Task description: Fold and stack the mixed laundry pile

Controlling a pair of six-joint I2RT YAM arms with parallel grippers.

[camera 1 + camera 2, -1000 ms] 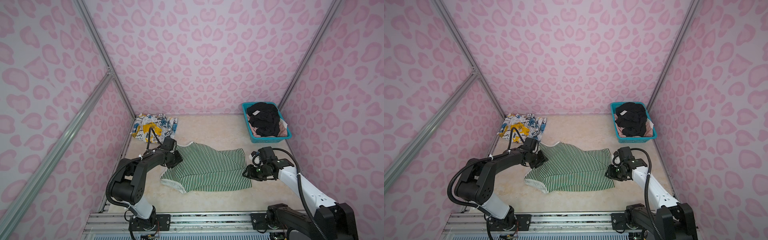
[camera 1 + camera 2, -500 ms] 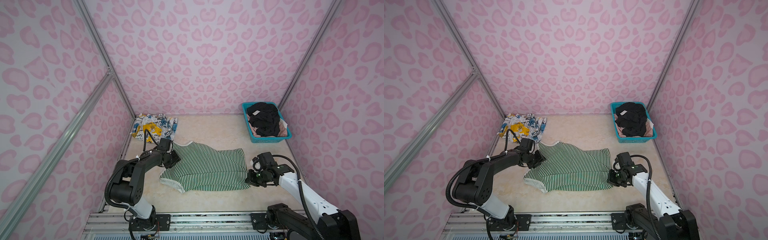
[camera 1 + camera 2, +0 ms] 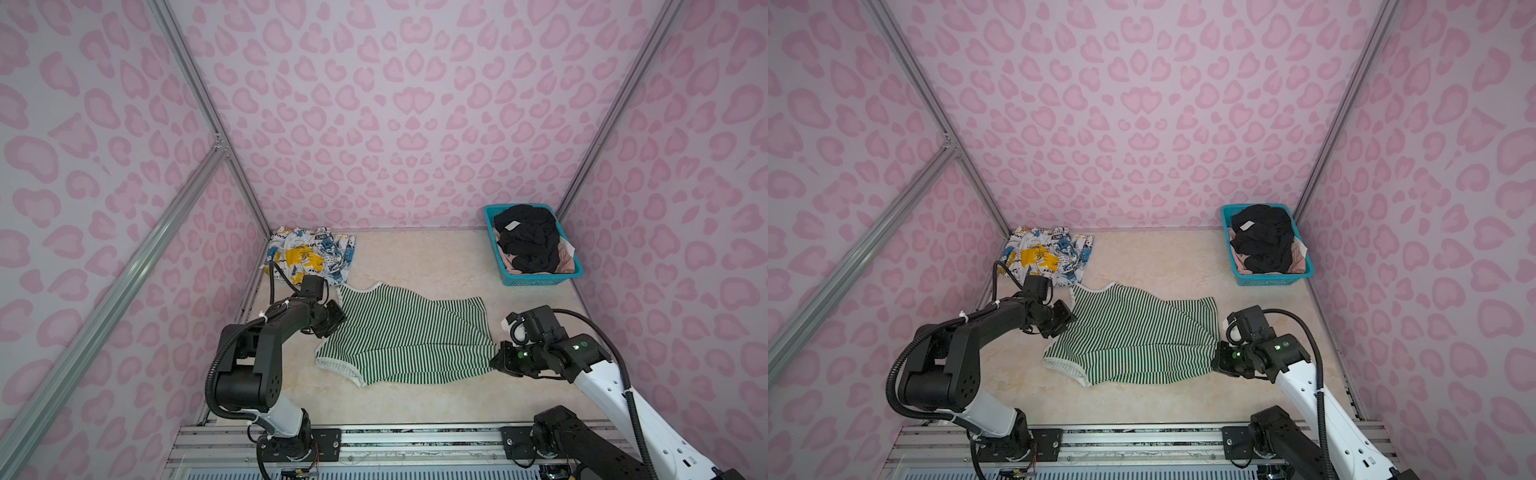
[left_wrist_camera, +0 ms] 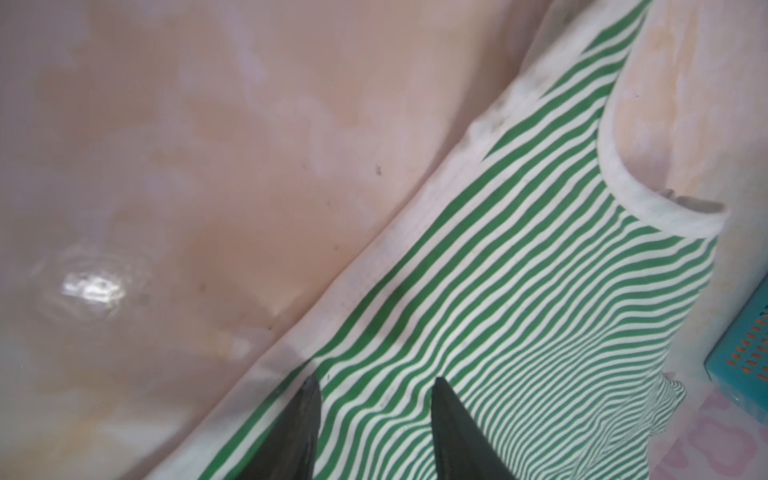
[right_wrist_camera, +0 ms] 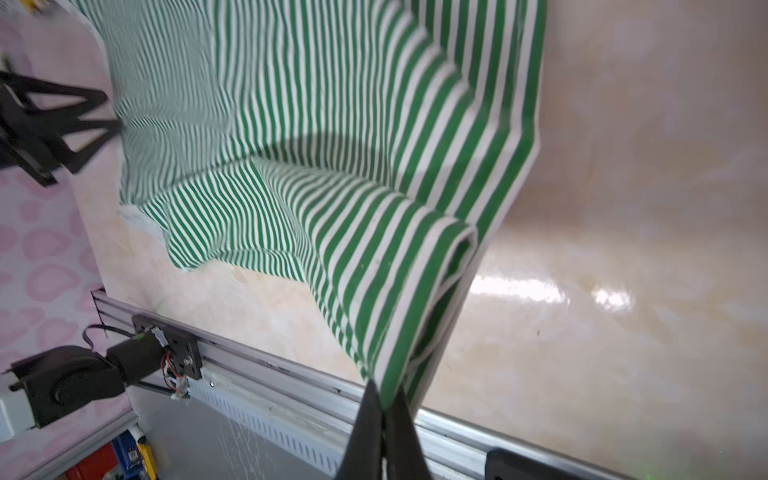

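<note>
Across the middle of the glossy beige surface [image 3: 419, 257] lies the green-and-white striped top [image 3: 407, 336], spread mostly flat, neckline toward the left edge. It looks like the folding step. The right end effector [image 5: 384, 409] is clamped on the hem corner nearest the front edge, cloth tented up. The left end effector [image 4: 376, 386] sits half-open over the shoulder, gripping nothing I can see. Next, I'd guess, it will open wider.

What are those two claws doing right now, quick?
Left gripper: open, jaws apart over the green-and-white striped top.
Right gripper: shut on that top's corner.
</note>
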